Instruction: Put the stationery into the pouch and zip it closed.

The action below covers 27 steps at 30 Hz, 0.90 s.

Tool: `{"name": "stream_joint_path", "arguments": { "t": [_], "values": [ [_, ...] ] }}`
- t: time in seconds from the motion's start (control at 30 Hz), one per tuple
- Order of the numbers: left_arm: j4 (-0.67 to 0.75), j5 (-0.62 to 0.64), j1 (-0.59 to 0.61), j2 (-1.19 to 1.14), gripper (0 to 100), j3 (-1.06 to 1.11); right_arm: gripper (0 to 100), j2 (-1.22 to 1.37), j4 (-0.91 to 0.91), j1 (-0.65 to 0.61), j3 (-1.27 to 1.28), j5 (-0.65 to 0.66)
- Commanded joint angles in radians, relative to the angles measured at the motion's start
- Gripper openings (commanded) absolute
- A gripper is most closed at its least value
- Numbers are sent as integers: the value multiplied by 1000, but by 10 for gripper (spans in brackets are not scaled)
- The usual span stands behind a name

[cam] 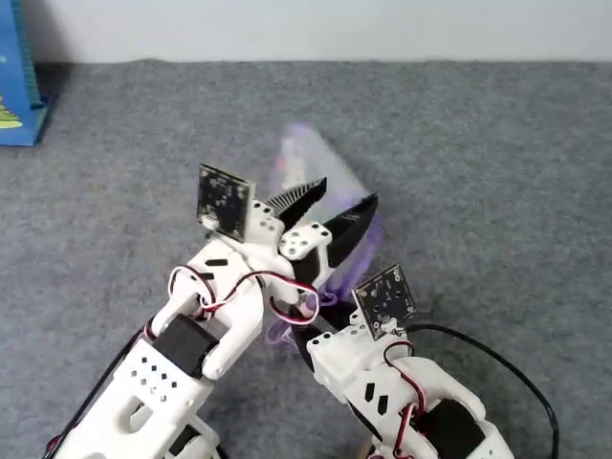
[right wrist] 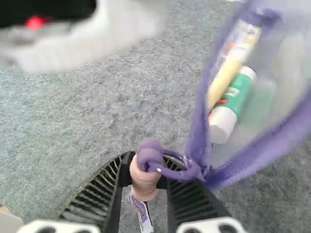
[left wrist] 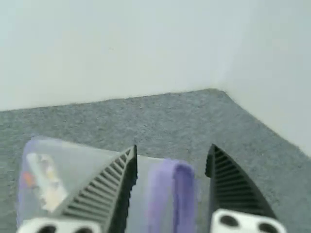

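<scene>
A clear pouch [cam: 304, 161] with purple trim hangs above the grey carpet in the middle of the high view. My left gripper [cam: 346, 193] stands part open at its edge. In the left wrist view its black fingers [left wrist: 109, 194] straddle the pouch's purple edge [left wrist: 171, 194]. My right gripper [right wrist: 145, 170] is shut on the pink zipper pull [right wrist: 143, 182] with its purple cord loop [right wrist: 153, 158]. Inside the pouch [right wrist: 252, 111] I see a yellow pen [right wrist: 226, 73] and a green and white glue stick [right wrist: 231, 109]. In the high view the right arm's fingers show to the left of its camera board [cam: 384, 298].
A blue box [cam: 14, 86] stands at the far left by the white wall [cam: 316, 29]. A black cable [cam: 516, 373] loops on the carpet to the right of the right arm. Open carpet lies to the right of and behind the pouch.
</scene>
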State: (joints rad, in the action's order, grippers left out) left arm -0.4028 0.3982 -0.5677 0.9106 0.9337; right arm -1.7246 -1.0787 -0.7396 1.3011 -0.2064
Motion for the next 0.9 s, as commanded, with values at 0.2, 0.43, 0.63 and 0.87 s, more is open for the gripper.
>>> {"name": "stream_joint_path", "arguments": {
  "t": [0.2, 0.43, 0.63, 0.87],
  "values": [
    [21, 54, 21, 11, 218, -93, 8, -13, 94, 1, 58, -6],
    [-75, 34, 218, 11, 216, -97, 8, -13, 88, 12, 14, -6],
    [-376, -305, 338, 11, 215, -186, 8, -13, 76, 104, -78, 28],
    [-638, -626, 391, 11, 223, -222, 8, -13, -45, 111, -219, 54]
  ]
}}
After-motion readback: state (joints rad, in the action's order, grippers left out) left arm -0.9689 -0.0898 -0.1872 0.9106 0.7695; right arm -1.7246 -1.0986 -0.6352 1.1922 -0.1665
